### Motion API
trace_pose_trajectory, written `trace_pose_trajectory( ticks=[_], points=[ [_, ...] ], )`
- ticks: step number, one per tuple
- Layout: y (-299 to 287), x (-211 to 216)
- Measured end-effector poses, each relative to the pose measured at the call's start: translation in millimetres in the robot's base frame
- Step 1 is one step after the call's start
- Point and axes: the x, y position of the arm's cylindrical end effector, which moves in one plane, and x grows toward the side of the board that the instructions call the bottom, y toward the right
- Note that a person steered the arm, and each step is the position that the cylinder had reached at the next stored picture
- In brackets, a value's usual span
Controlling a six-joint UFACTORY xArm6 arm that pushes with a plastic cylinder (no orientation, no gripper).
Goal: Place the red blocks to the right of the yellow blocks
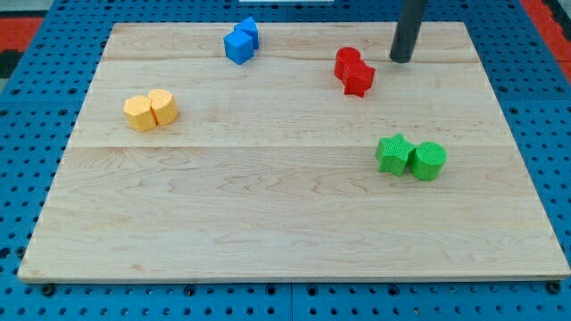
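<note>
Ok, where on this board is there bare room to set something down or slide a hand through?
The widest free patch is the wooden board's whole bottom strip, below the yellow blocks and the green blocks. The middle, between those two pairs, is also bare. It is crowded at the view's top right, where my tip stands just right of the red blocks, with the blue blocks further left.

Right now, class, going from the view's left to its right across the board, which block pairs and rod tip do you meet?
yellow blocks → blue blocks → red blocks → my tip → green blocks
</note>
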Motion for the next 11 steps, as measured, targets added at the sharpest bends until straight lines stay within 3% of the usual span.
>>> trace_pose_trajectory(
  ticks=[3,4,6,7,8,9,10,11],
  points=[
    [-105.8,70.7],
    [-45.3,87.7],
    [-160.5,103.8],
    [-149.2,94.6],
    [-55.6,70.3],
    [-42.5,0.6],
    [-103.1,-22.8],
    [-147.3,24.0]
  ],
)
